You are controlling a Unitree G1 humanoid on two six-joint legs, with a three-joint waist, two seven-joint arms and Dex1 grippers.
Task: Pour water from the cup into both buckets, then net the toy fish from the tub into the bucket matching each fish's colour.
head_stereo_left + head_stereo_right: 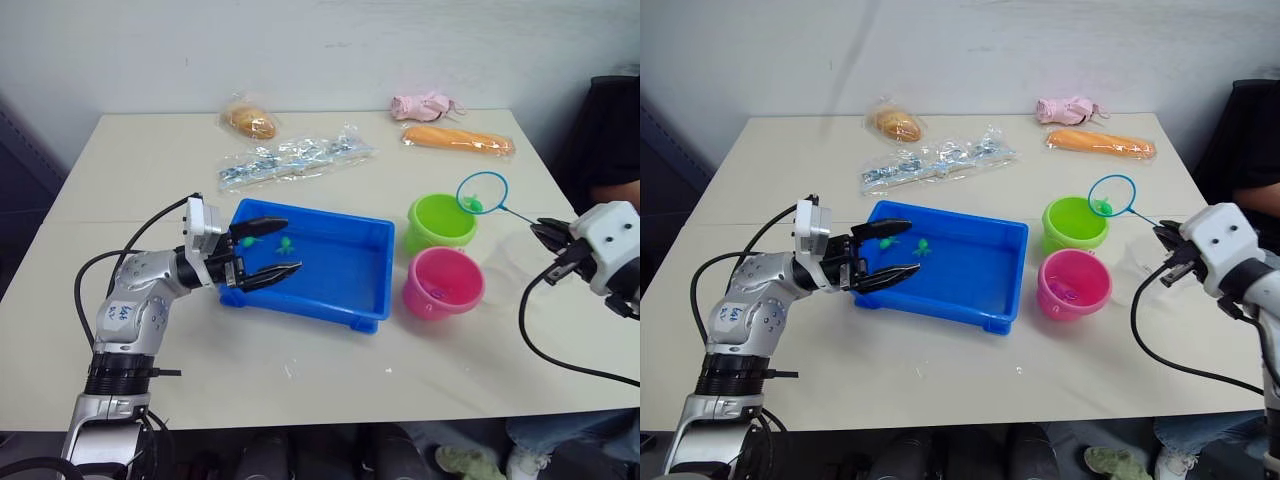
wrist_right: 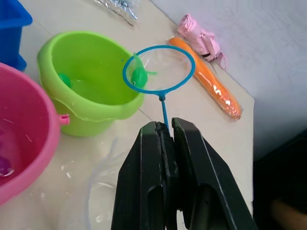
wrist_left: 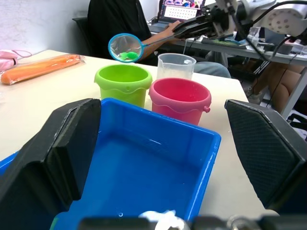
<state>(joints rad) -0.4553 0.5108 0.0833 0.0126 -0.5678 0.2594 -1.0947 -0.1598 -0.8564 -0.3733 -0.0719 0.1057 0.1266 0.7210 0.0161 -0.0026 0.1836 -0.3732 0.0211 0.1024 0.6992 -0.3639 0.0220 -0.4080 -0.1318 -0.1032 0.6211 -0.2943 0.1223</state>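
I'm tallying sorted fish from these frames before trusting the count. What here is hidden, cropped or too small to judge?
- Pink bucket: its near wall hides part of the bottom in the head views, so the fish count inside is uncertain.
- Green bucket: in the right wrist view the net and the rim cover part of the inside.
- Tub: in the left wrist view the left gripper hides the near end.
- Cup: lower part hidden behind the pink bucket; water level unreadable.
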